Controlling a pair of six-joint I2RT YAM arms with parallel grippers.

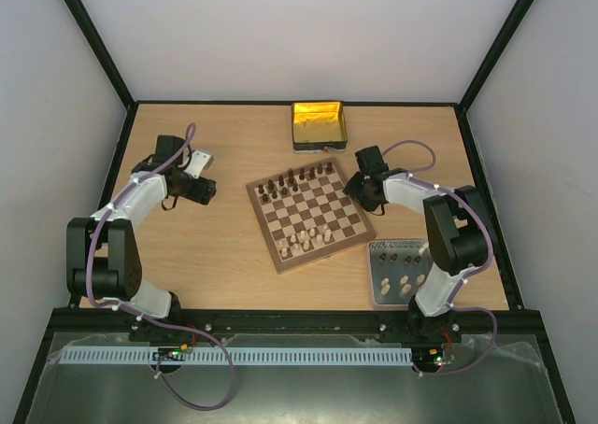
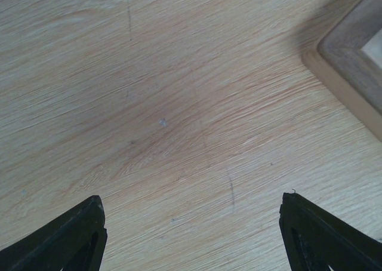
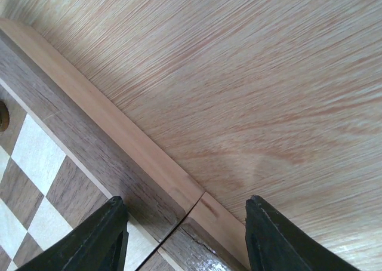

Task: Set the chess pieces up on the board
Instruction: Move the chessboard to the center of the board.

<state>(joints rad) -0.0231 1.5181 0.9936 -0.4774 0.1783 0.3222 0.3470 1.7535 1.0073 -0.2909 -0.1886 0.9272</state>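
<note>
The left arm (image 1: 140, 200) and right arm (image 1: 458, 233) are each showing curved white shells between chunky black joints. A mauve cable (image 1: 91, 256) is looping along each arm, and white clips are fastening it at intervals. The left tool (image 2: 191, 199) and right tool (image 3: 185, 200) are showing matte black, wedge-shaped fingers (image 2: 65, 241).

Edge of the board (image 3: 89, 139) (checkered squares lower left) between parted dark fingers (image 3: 101, 241), table (image 3: 268, 74) beyond.
</note>
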